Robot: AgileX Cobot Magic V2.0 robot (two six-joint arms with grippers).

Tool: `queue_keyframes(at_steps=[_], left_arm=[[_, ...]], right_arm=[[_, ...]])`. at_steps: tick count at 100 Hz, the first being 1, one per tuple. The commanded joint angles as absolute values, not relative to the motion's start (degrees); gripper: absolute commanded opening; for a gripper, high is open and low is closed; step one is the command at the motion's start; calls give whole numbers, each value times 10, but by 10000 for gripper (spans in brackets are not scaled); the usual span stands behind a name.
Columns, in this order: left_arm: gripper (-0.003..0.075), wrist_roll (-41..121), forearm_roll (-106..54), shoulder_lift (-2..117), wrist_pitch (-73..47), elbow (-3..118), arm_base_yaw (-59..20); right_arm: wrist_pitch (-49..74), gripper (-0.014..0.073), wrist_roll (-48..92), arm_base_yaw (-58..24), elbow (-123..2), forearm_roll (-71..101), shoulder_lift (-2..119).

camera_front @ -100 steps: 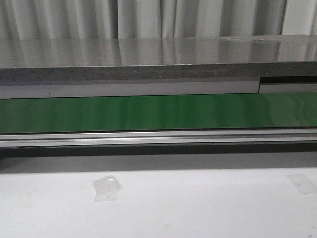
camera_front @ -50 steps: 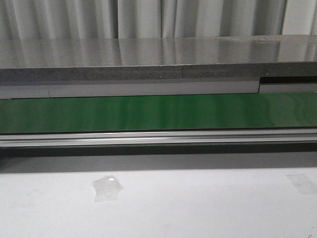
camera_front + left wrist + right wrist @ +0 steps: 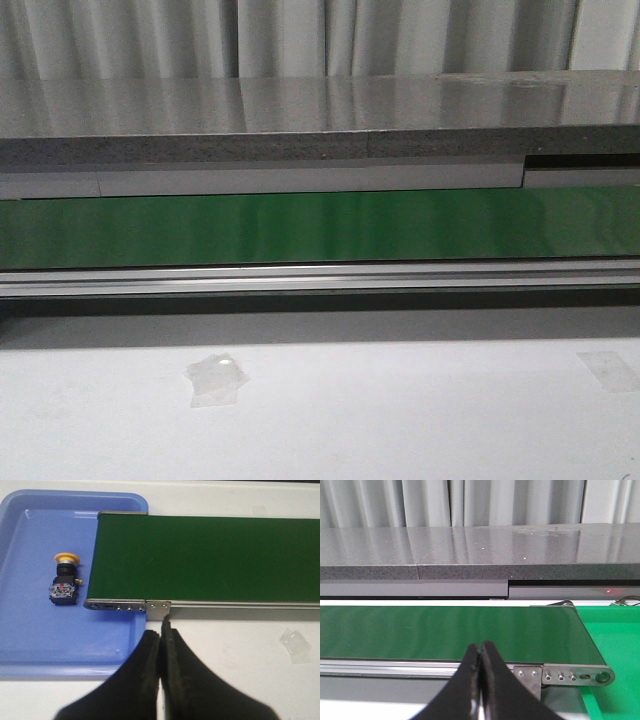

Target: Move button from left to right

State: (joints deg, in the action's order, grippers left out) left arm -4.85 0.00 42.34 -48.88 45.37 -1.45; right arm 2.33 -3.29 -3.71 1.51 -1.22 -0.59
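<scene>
Both sets of jaws are closed on nothing: our left gripper [image 3: 161, 630] hangs over the white counter [image 3: 235, 645] beside the green belt [image 3: 210, 555], the right gripper [image 3: 481, 652] by the belt's far end. The button [image 3: 64, 579] lies on its side in the blue tray [image 3: 30, 645], at about ten o'clock from our left gripper. We should open wide, swing over the tray, descend straight, and pinch the black body, not the yellow cap.

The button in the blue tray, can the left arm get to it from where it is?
Probably yes. The button lies alone in the blue tray, beside the green belt's end, nothing over it. The left tool is shut and empty, so it must open first.
</scene>
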Motion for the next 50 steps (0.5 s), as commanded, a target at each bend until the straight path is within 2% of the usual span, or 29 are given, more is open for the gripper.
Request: queue_keyframes(at_steps=[1,35,42,50], left_arm=[[-20,-54,-10,432,-459,473,-17],[-6,-54,-10,435,-451,473,-17],[57,-54,-10,435,-451,473,-17],[212,-54,-10,435,-451,473,-17]], right_arm=[[-25,-68,-32,-38,7,-16,-14],[-25,-68,-32,-38,7,-16,-14],[-25,-68,-32,-38,7,-16,-14],[-25,-68,-32,-38,7,-16,-14]])
